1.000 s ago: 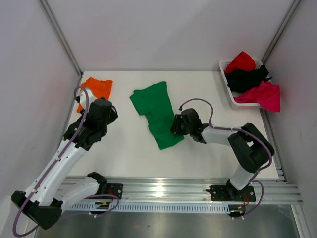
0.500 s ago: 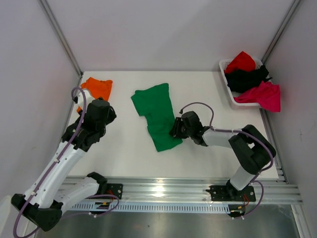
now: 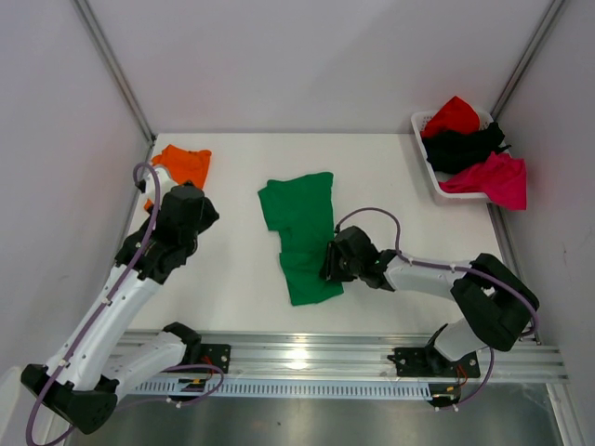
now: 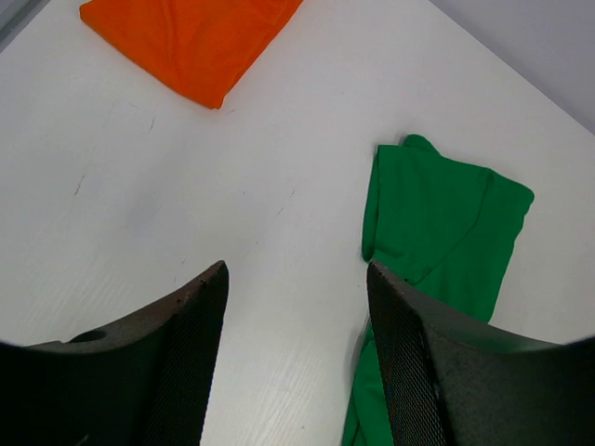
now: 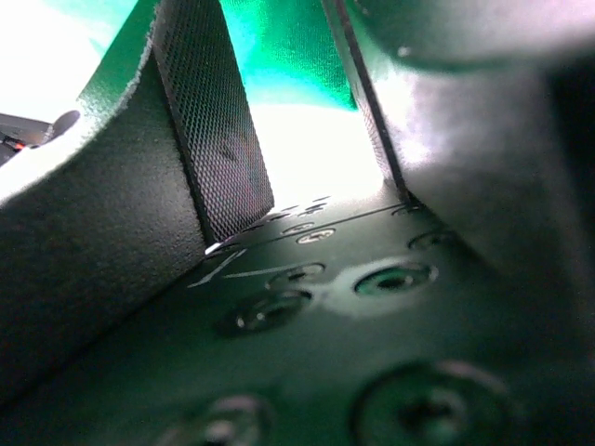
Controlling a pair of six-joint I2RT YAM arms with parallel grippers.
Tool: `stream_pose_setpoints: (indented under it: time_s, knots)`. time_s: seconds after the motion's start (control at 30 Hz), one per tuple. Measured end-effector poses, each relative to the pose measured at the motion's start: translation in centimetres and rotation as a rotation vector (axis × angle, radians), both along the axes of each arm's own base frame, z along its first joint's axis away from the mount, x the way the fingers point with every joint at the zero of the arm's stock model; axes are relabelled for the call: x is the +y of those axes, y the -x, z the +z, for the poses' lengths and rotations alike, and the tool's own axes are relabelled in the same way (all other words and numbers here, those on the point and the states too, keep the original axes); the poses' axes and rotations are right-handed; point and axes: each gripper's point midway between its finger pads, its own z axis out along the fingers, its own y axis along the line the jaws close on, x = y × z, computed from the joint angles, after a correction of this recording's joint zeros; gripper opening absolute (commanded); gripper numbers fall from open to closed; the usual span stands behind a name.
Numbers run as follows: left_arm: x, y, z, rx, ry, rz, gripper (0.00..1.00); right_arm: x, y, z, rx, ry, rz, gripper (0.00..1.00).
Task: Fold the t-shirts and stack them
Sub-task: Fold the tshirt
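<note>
The green t-shirt (image 3: 299,223) lies roughly folded in the middle of the table, long side running near to far. My right gripper (image 3: 327,262) sits low at its near right edge, partly open, pressing on the cloth; in the right wrist view green cloth (image 5: 270,42) fills the far end of the gap between the fingers (image 5: 218,121). The orange t-shirt (image 3: 183,164) lies folded at the far left. My left gripper (image 3: 204,212) hovers open between the two shirts, with bare table between its fingers (image 4: 186,353), the orange t-shirt (image 4: 186,37) ahead on the left and the green t-shirt (image 4: 446,223) on the right.
A white basket (image 3: 429,172) at the far right holds a red t-shirt (image 3: 453,113), a black one (image 3: 465,144) and a magenta one (image 3: 493,177) hanging over its rim. Walls close the table on three sides. A metal rail (image 3: 307,358) runs along the near edge.
My right gripper has moved toward the near edge, pulling the green t-shirt with it; the shirt has swung round and shifted nearer and to the right. The left arm has barely moved.
</note>
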Motion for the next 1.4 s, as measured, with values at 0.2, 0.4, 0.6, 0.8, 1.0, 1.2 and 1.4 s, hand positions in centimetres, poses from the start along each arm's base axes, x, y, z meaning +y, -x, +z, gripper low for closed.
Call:
stream_pose_setpoints:
  time_s: [0.2,0.4,0.6,0.8,1.0,1.2,1.4]
  knots:
    - [-0.2,-0.1,-0.2,0.007,0.000,-0.010,0.64,0.1,0.1,-0.1,-0.004,0.008,-0.012,0.37]
    - [-1.5,-0.4,-2.1,0.050,0.027,-0.064,0.63,-0.2,-0.6,1.6,-0.070,0.021,-0.007,0.40]
    - [-3.0,-0.8,-5.3,0.149,0.034,-0.118,0.63,-0.2,-3.1,9.0,-0.250,-0.071,-0.060,0.66]
    - [-3.5,-0.8,-6.4,0.176,0.039,-0.135,0.70,-2.9,-3.7,10.6,-0.315,-0.003,-0.165,0.75]
    - [-3.5,-0.6,-6.6,0.094,0.058,-0.163,0.97,-7.0,-2.3,7.6,-0.287,0.291,-0.276,0.97]
    - [-4.7,-0.3,-6.1,-0.070,0.162,-0.231,1.00,-9.4,-3.5,8.7,-0.331,0.419,-0.413,0.99]
    - [-4.8,-0.7,-5.2,-0.123,0.197,-0.242,0.99,-9.1,-2.8,9.5,-0.338,0.268,-0.409,0.97]
